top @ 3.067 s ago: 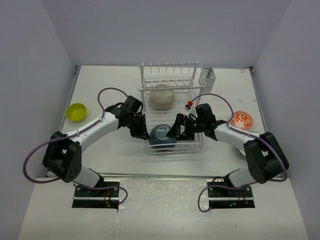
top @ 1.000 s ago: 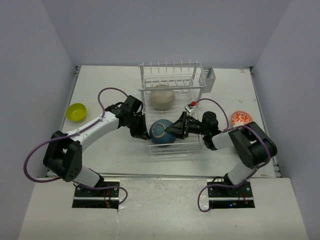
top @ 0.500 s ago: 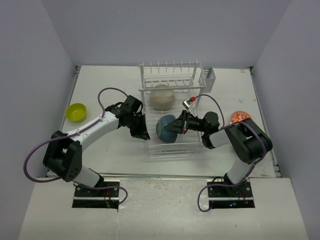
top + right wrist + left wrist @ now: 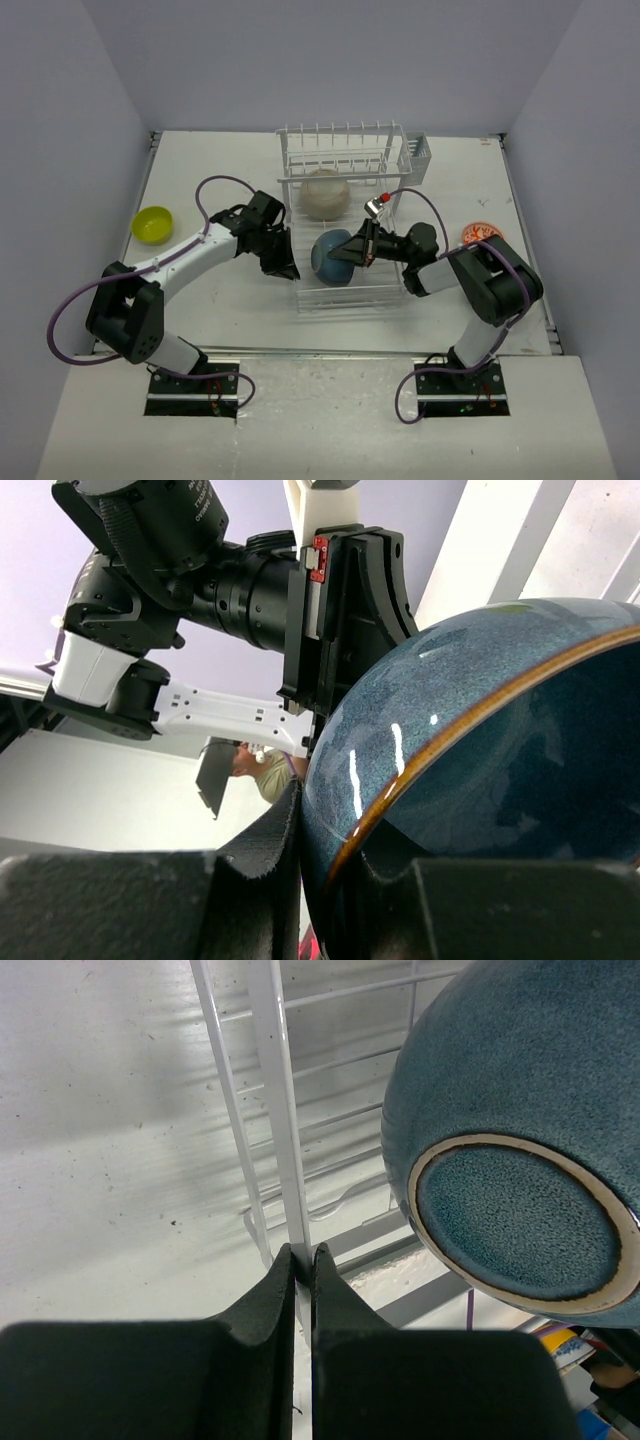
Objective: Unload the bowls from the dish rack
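The white wire dish rack (image 4: 392,150) stands mid-table. My right gripper (image 4: 352,249) is shut on the rim of the dark blue bowl (image 4: 330,258), holding it tilted on its side above the rack's front base. The right wrist view shows that rim pinched between the fingers of the right gripper (image 4: 325,825), and the blue bowl (image 4: 470,710) fills the right half of the frame. My left gripper (image 4: 303,1256) is shut on an upright wire of the rack (image 4: 278,1110), with the blue bowl's foot (image 4: 515,1215) to its right. A beige bowl (image 4: 325,193) rests further back in the rack.
A yellow-green bowl (image 4: 153,223) sits on the table to the left. A white bowl with an orange pattern (image 4: 484,235) sits to the right, partly behind my right arm. A small grey caddy (image 4: 417,152) hangs on the rack's back right corner.
My right gripper has closed on the blue bowl's rim and raised it, tipping it on its side and shifting it slightly back. The left arm has stayed on the rack wire.
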`<state>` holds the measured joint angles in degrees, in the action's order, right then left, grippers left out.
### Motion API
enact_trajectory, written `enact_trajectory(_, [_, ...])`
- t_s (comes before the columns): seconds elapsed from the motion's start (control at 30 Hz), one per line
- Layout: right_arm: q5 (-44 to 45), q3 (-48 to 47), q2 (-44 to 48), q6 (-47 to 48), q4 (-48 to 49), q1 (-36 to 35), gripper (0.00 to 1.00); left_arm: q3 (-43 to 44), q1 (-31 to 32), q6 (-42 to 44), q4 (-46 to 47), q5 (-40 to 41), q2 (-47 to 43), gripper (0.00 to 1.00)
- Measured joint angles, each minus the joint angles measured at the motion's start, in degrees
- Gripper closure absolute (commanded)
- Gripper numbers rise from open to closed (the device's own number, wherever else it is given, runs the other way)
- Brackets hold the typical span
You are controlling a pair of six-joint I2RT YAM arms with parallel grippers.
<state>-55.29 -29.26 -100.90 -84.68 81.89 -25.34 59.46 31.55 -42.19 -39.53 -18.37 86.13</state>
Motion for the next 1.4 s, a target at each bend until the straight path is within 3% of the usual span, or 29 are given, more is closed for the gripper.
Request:
enact_trajectory(0.13, [-1.14,0.20,3.17,0.81,-4.44,0.02,1.00,-0.17,-0.04,-0.02,0.42,-0.31,0.00,1.00])
enact_trajectory(0.27, [-1.75,0.39,10.62,5.03,-15.85,-0.04,1.00,-0.26,-0.02,-0.09,1.68,-1.03,0.33,1.00])
enact_trajectory(0.5, [0.79,-7.54,32.72,23.39,-53.64,0.46,1.00,-0.68,-0.02,-0.15,4.09,-1.86,0.63,1.00])
enact_trajectory(0.67, [4.52,-12.83,40.22,33.22,-72.46,0.42,1.00,-1.22,-0.02,-0.20,5.92,-2.29,0.61,1.00])
enact_trajectory(0.83, [16.20,-16.24,45.22,40.63,-92.19,1.99,1.00,-1.75,-0.02,-0.26,7.19,-2.54,0.48,1.00])
enact_trajectory(1.03, [38.56,-28.04,45.75,50.16,-116.50,4.85,1.00,-3.17,-0.04,-0.57,9.22,-2.67,-0.39,1.00])
enact_trajectory(1.23, [59.78,-36.85,43.39,54.01,-130.29,7.54,1.00,-3.98,-0.09,-0.72,10.21,-2.62,-1.07,1.00])
enact_trajectory(1.4, [73.90,-37.64,39.36,54.75,-138.49,9.01,1.00,-4.50,-0.42,-0.70,10.78,-2.62,-1.49,1.00])
